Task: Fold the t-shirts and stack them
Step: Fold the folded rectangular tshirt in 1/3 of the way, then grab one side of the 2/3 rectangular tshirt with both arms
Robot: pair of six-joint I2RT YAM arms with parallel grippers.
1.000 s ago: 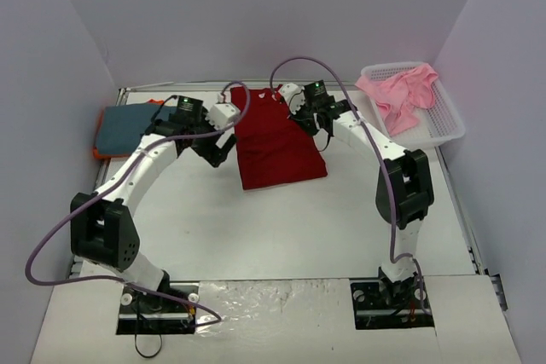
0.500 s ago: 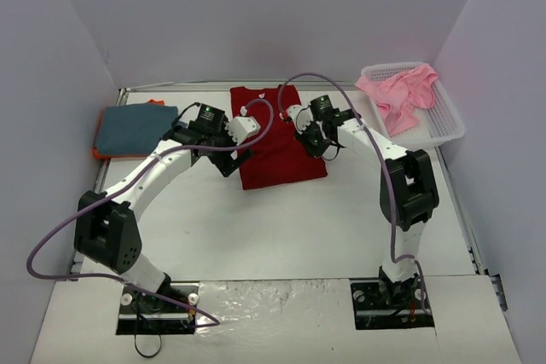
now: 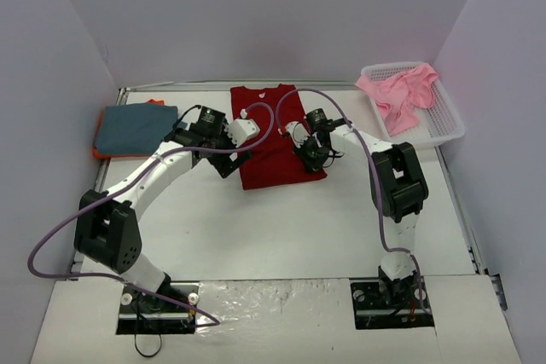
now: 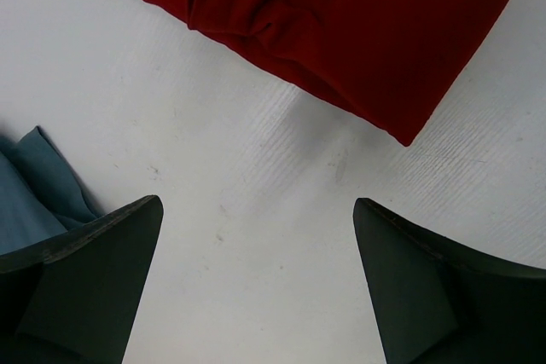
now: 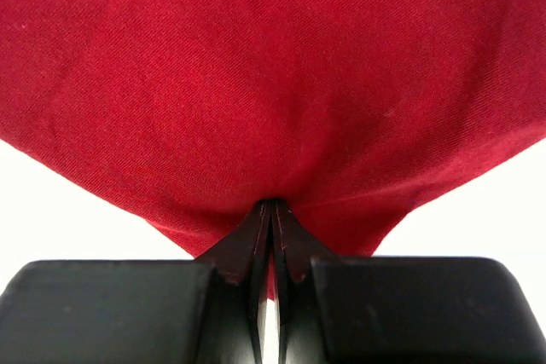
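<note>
The dark red t-shirt (image 3: 271,130) lies flat at the back centre, collar to the far side. My right gripper (image 3: 305,154) is over its near right part, shut on a pinch of the red cloth (image 5: 273,66), which bunches at the fingertips (image 5: 271,208). My left gripper (image 3: 225,163) hovers open beside the shirt's left edge; its fingers (image 4: 85,262) stand wide over bare table, nothing between them, with the red shirt (image 4: 358,31) just ahead. A folded teal-blue t-shirt (image 3: 132,127) rests on an orange one (image 3: 100,154) at the left. The light pink t-shirt (image 3: 395,94) lies crumpled in the basket.
A white lattice basket (image 3: 445,124) stands at the back right against the wall. Grey walls close in the back and both sides. The teal cloth (image 4: 34,189) shows at the left of the left wrist view. Purple cables loop over both arms.
My right gripper has moved from the shirt's far right edge toward the near right corner, still shut. My left arm swung right toward the shirt's left edge, and the collar is uncovered.
</note>
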